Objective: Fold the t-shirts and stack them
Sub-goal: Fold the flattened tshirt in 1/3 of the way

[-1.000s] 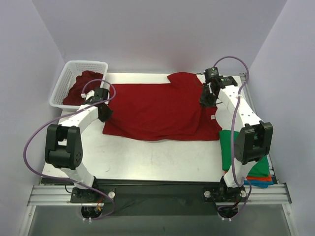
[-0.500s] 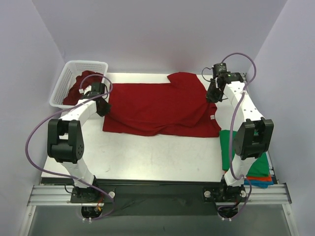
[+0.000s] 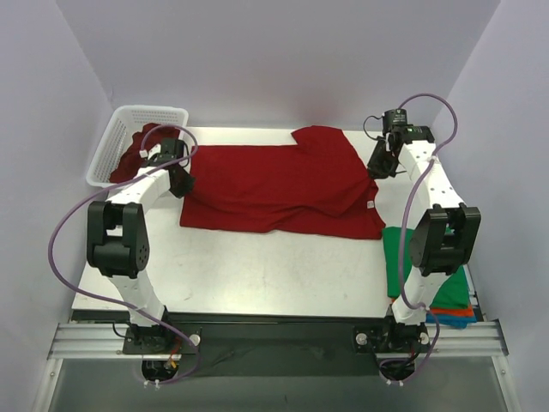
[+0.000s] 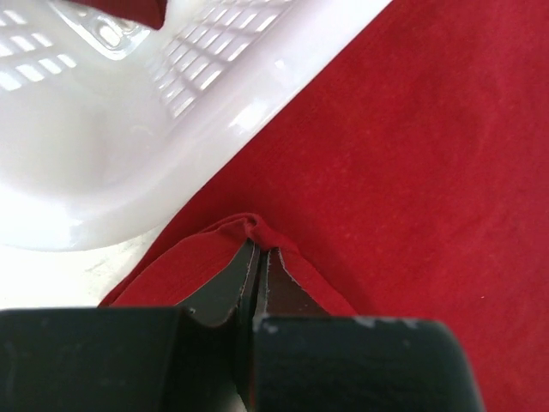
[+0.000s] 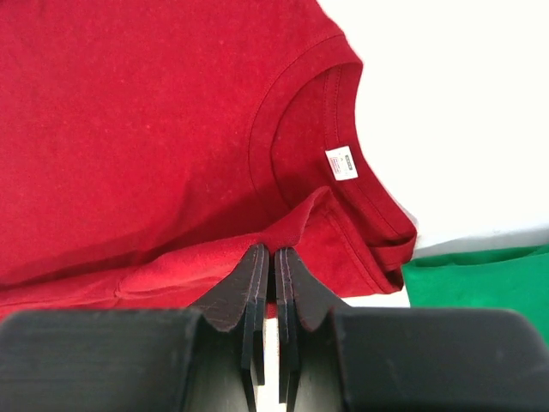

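Both arms have carried their held edges toward the far side of the table (image 3: 257, 270), and the near hem of the deep red t-shirt (image 3: 274, 184) has followed. On the left, the left gripper (image 4: 257, 253) is clenched on a pinch of the shirt's edge just beside the white lattice basket (image 3: 150, 110). On the right, the right gripper (image 5: 268, 257) is clenched on a fold near the collar label (image 5: 341, 163). The shirt lies spread across the far half of the table. Advance both arms at equal pace so the cloth stays taut and square. Keep the left edge off the basket wall, and keep the right edge clear of the folded green t-shirt (image 3: 395, 257)
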{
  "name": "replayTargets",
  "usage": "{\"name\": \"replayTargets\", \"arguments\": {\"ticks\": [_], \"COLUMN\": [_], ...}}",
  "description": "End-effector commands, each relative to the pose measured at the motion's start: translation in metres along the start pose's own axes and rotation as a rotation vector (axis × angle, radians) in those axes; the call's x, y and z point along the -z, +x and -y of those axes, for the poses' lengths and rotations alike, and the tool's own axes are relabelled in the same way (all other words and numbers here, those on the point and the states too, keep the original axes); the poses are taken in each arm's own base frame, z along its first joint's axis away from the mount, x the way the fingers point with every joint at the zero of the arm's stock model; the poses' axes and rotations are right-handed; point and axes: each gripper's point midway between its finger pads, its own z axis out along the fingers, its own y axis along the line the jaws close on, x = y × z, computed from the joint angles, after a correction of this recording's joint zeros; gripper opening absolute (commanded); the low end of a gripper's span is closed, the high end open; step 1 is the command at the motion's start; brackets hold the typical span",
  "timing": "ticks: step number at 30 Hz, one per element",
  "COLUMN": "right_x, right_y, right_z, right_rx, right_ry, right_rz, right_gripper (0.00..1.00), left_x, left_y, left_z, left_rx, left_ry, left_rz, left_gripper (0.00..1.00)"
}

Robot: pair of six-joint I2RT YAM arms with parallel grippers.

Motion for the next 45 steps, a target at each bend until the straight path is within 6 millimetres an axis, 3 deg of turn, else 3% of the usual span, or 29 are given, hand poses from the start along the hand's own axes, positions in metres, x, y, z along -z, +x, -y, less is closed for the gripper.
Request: {"name": "replayTargets", "arguments": {"ticks": [1,9,13,16,17,18,20,23,24,25,27,28,29,31,32,33,35,36,37,39,45], "right_x": [-0.003,-0.019,-0.039,-0.052,-0.054,-0.053,-0.059,-0.048,-0.031,-0.035,-0.029,-0.007,-0.017,0.003,-0.003,-0.004,0.005,-0.005,-0.001,-0.011,-0.03], "right_y": [-0.008,-0.015,-0.017,-0.024,-0.028,-0.037,-0.035,-0.028,-0.026,-0.006,0.01,0.009,0.044,0.053,0.081,0.091,0.104,0.127,0.13,0.152,0.17], "right_z": [-0.002,-0.007,-0.015,-0.031,-0.036,-0.045,-0.05,-0.045,-0.043,-0.032,-0.023,-0.021,-0.007,-0.001,0.011,0.014,0.02,0.03,0.031,0.039,0.061], "right_rx": [0.002,0.002,0.012,0.01,0.008,0.007,0.006,-0.012,-0.023,-0.044,-0.071,-0.088,-0.111,-0.142,-0.153,-0.182,-0.206,-0.227,-0.237,-0.253,-0.273], "right_ry": [-0.008,-0.024,-0.042,-0.093,-0.112,-0.14,-0.16,-0.134,-0.134,-0.093,-0.083,-0.104,-0.07,-0.102,-0.076,-0.081,-0.102,-0.081,-0.096,-0.085,-0.033], "right_rz": [0.001,-0.018,-0.05,-0.067,-0.067,-0.052,-0.072,-0.066,-0.044,-0.081,-0.076,-0.03,-0.092,-0.03,-0.075,-0.068,-0.041,-0.07,-0.054,-0.077,-0.057], "right_gripper": [0.0,0.0,0.0,0.15,0.32,0.39,0.58,0.64,0.63,0.63,0.63,0.61,0.6,0.59,0.56,0.56,0.56,0.56,0.56,0.56,0.62], "left_x": [0.002,-0.004,-0.01,-0.01,-0.009,-0.007,0.001,0.017,0.03,0.036,0.048,0.05,0.052,0.059,0.06,0.067,0.061,0.064,0.058,0.057,0.051], "left_y": [-0.018,-0.022,-0.02,-0.021,-0.02,-0.021,-0.021,-0.019,-0.023,-0.021,-0.015,-0.009,-0.006,0.007,0.011,0.013,0.034,0.036,0.051,0.054,0.067], "left_z": [0.013,0.027,0.031,0.041,0.048,0.051,0.061,0.056,0.055,0.05,0.029,0.02,0.007,-0.014,-0.02,-0.023,-0.041,-0.044,-0.056,-0.057,-0.06], "left_rx": [0.013,-0.002,-0.01,-0.033,-0.039,-0.042,-0.064,-0.066,-0.06,-0.047,-0.022,0.002,0.014,0.031,0.039,0.044,0.052,0.058,0.053,0.061,0.067], "left_ry": [0.034,0.07,0.089,0.142,0.18,0.194,0.256,0.263,0.275,0.266,0.23,0.209,0.169,0.151,0.148,0.165,0.154,0.165,0.145,0.174,0.243], "left_rz": [0.027,0.024,0.011,0.002,-0.006,-0.008,-0.015,-0.006,0.013,0.014,0.027,0.023,0.029,0.029,0.034,0.044,0.02,0.028,0.008,0.015,0.026], "left_gripper": [0.0,0.01,0.12,0.28,0.33,0.47,0.57,0.66,0.66,0.67,0.67,0.66,0.65,0.65,0.62,0.61,0.59,0.58,0.58,0.58,0.63]}}
